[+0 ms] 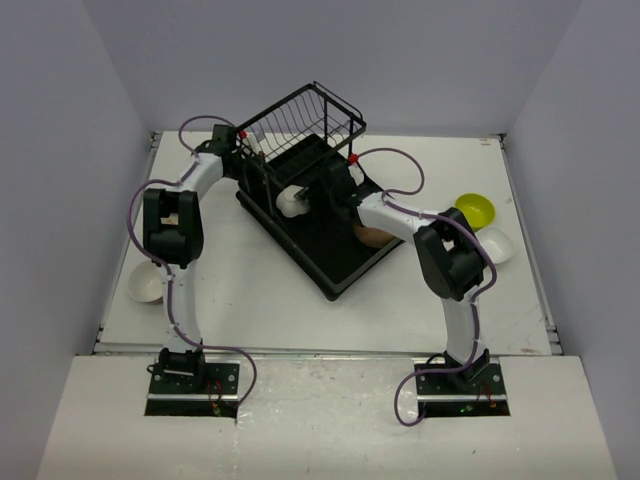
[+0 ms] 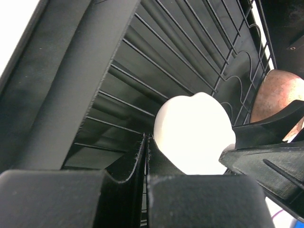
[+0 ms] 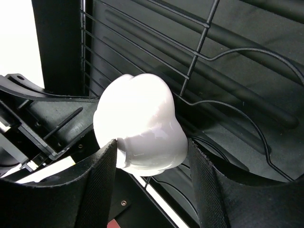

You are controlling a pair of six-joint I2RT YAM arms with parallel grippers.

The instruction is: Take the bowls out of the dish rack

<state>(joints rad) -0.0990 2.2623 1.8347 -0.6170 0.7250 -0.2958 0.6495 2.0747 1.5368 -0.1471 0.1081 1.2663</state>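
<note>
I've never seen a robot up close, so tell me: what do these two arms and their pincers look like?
The left arm and right arm match: slim white tubes between chunky black joint housings, bolted to black base plates. Thin purple cables loop along each. Each ends in two flat black fingers with rough, fuzzy-edged pads.

My table (image 1: pixel 260 290): one, white flat top, with a metal strip (image 1: pixel 330 351) along its near edge. My walls (image 1: pixel 400 60): three, plain pale grey, at the back and both sides. Near board (image 1: pixel 320 420): off-white. Light: soft, even.
</note>
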